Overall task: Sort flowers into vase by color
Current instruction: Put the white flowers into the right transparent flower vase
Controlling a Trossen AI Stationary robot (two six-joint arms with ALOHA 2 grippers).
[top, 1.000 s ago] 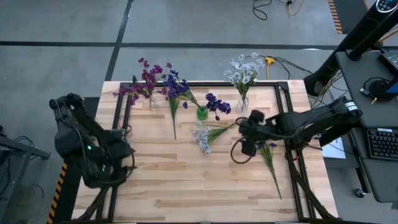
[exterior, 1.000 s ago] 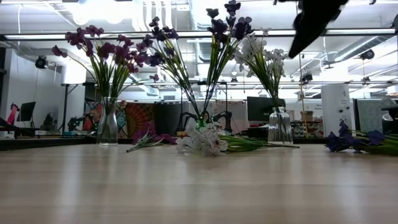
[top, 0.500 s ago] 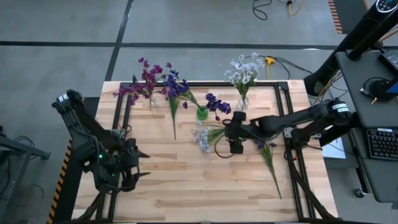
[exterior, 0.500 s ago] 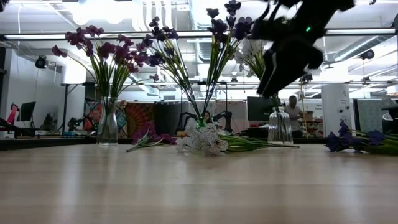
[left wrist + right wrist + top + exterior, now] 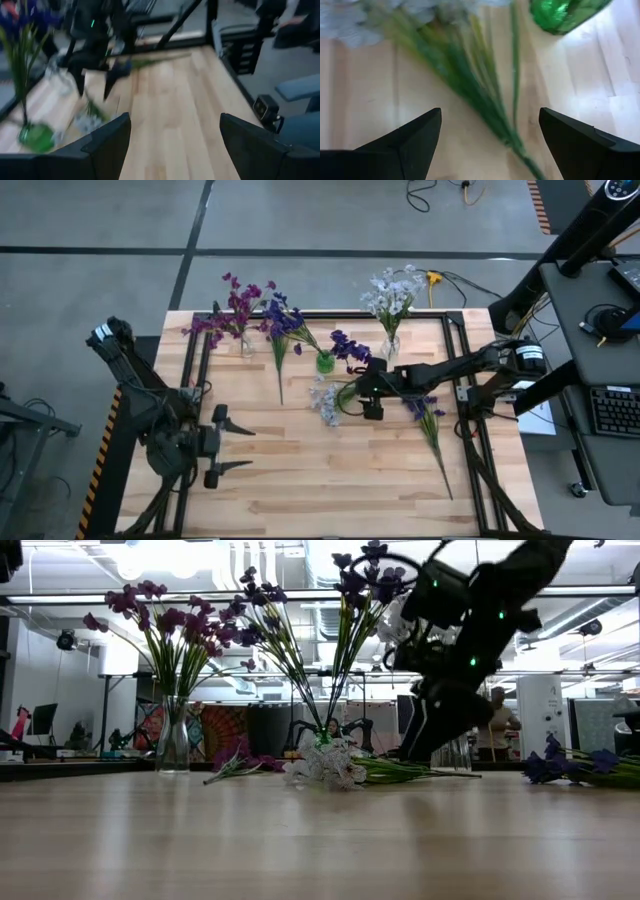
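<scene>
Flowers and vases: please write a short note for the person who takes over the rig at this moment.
Right gripper: jaws open, holding nothing, low over the green stems of the pale sprig lying mid-table.
Left gripper: jaws open, empty, waiting at the table's near left.
Done: magenta flowers stand in the left vase, dark blue ones in the green vase, pale ones in the right vase.
Left: the pale sprig, a magenta sprig lying by the magenta vase, a dark blue sprig lying toward the right edge.
</scene>
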